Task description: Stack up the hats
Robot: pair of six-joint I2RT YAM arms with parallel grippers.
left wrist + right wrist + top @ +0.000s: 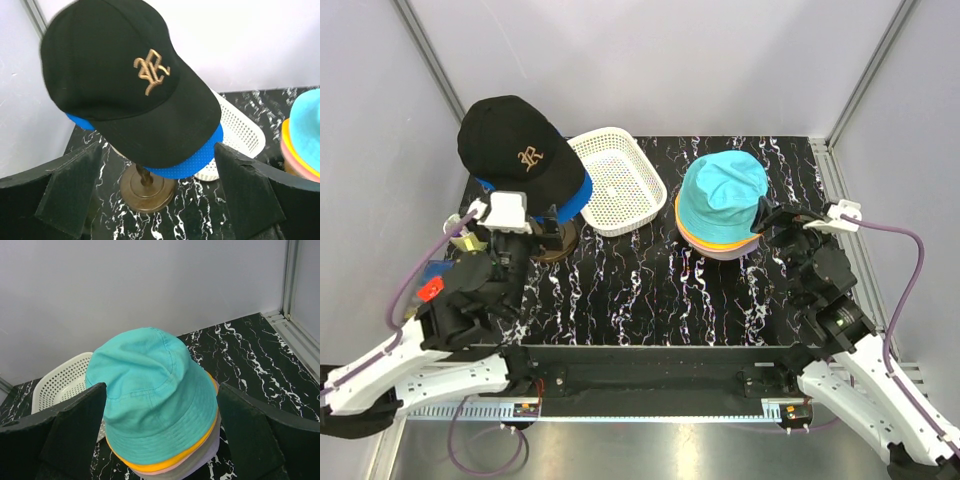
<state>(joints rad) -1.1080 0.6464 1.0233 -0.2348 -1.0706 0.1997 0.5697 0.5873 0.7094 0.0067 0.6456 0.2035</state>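
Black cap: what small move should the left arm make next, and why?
Probably ease the left fingers forward around the brim of the black cap; they are open, not touching it, and it sits apart from the teal stack.

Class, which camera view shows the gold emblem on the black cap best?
The left wrist view: the gold emblem on the black cap appears large and facing the lens. The top external view shows it small; the right wrist view does not show the cap.
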